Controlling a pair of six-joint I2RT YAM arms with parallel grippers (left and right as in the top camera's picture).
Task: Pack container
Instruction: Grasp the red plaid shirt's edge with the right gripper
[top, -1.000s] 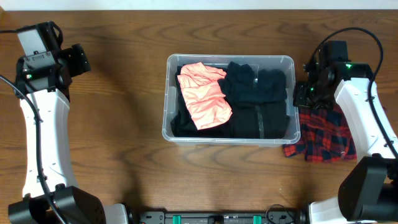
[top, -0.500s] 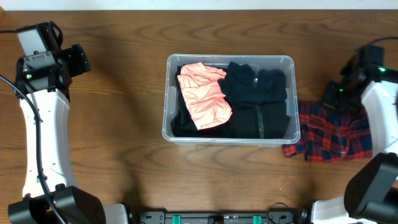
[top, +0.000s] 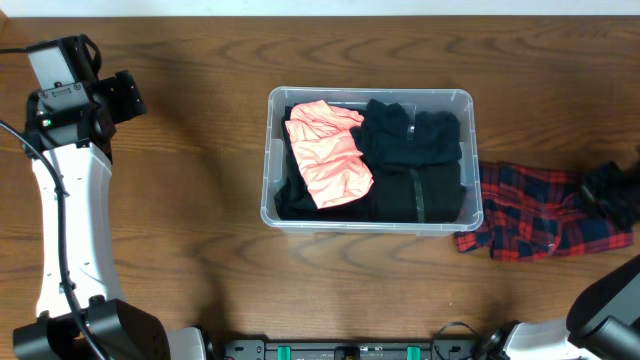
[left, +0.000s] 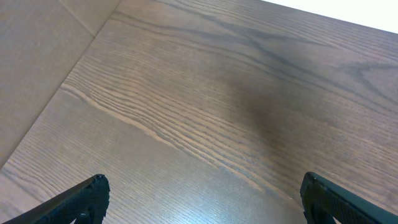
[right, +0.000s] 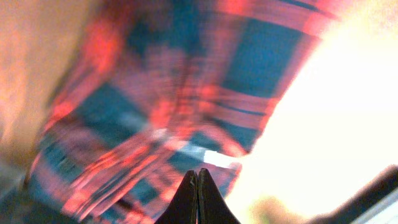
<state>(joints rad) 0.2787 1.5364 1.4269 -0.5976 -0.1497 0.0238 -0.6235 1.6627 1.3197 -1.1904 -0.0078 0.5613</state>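
From where I stand, the container (top: 370, 92) sits near the middle of the wooden table (top: 190, 250), long side running left to right. Inside it a salmon-pink garment (top: 328, 153) lies crumpled on the left half, resting on top of dark fabric. Black clothes (top: 415, 160) fill the right half and the floor of the bin beneath.

Just beside the container's right wall, down toward its near corner, a red and blue plaid cloth (top: 535, 215) lies rumpled on the table, outside the bin. The right gripper (top: 612, 190) is at the far right edge of the overhead view, a dark blur over the far end of that cloth. Its own camera is badly smeared: the plaid cloth (right: 186, 93) fills most of the picture, and the right gripper (right: 198, 177) shows its two fingers pressed together into a thin wedge with no gap between them. Through the blur I cannot tell whether any fold of the cloth is pinched between them.

The left gripper (top: 128, 95) is well away from everything, up by the far left corner of the table. Seen from its wrist, the left gripper (left: 202, 190) has its fingertips spread wide at the two bottom corners of the picture, nothing between them but bare wood (left: 217, 93)
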